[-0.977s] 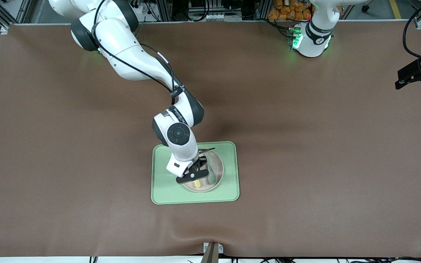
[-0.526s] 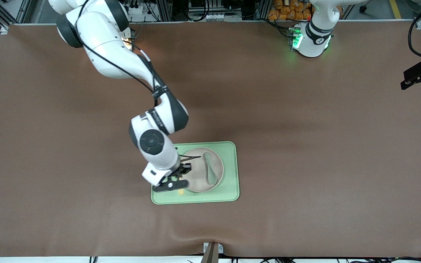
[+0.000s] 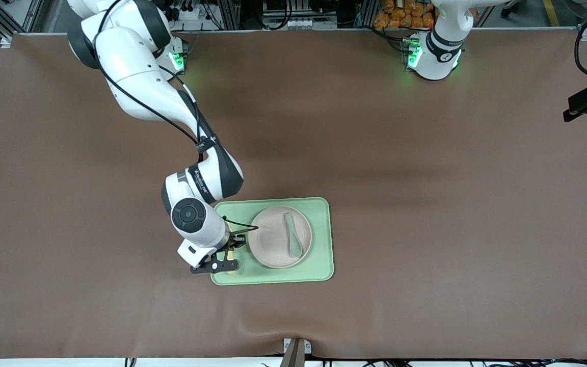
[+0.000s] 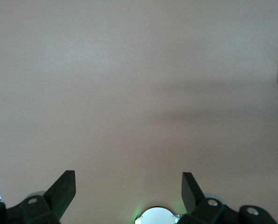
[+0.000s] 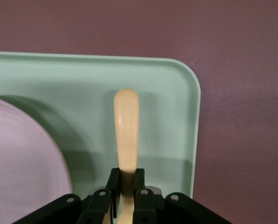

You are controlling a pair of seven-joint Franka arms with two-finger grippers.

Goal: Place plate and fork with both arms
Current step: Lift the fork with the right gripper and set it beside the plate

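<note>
Right claw (image 5: 125,193) grips the fork (image 5: 126,126) over the tray (image 3: 319,239) strip at the plate's (image 3: 273,244) nine o'clock; left claw (image 4: 128,191) waits, fingers spread, above bare worktop (image 3: 451,204).

A brown mat (image 3: 426,229) covers the whole table. Along its edge by the bases stand metal frame rails (image 3: 232,12), black cables and orange items (image 3: 405,12).

The table (image 3: 426,229) is covered by a brown mat across its full surface. One item lies directly on it: a rectangular light green tray (image 3: 321,239) (rounded corners, raised rim), positioned toward the edge nearest the front camera.
</note>
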